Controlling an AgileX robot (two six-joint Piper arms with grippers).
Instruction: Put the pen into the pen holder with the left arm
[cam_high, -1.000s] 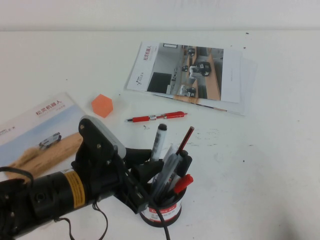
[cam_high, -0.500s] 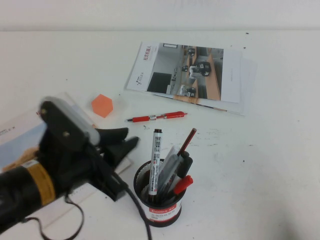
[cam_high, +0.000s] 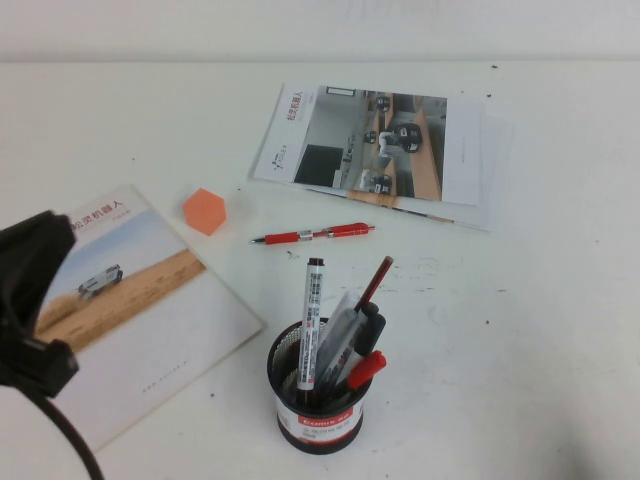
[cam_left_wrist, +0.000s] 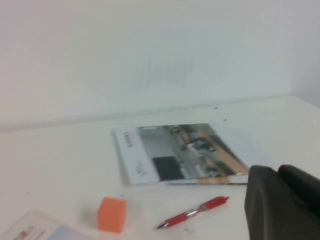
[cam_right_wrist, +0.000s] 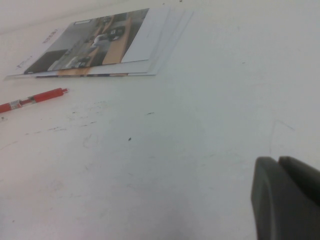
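The pen (cam_high: 311, 318), a thick white marker with black cap, stands tilted inside the pen holder (cam_high: 320, 415), a black mesh cup with a red-and-white base band near the table's front. The left arm (cam_high: 30, 290) shows at the left edge of the high view, well clear of the holder. In the left wrist view the left gripper (cam_left_wrist: 278, 172) is shut with nothing in it, raised above the table near the slim red pen (cam_left_wrist: 192, 212). The right gripper (cam_right_wrist: 278, 162) is shut and empty over bare table; it is out of the high view.
Several other pens, some red-capped (cam_high: 366, 368), fill the holder. A slim red pen (cam_high: 315, 234) lies behind it. An orange cube (cam_high: 204, 210) and a brochure (cam_high: 130, 300) lie at the left. A stack of brochures (cam_high: 375, 150) lies at the back.
The left arm has let go of the pen, which stays in the holder, and has drawn back to the left edge of the high view, uncovering the left brochure.
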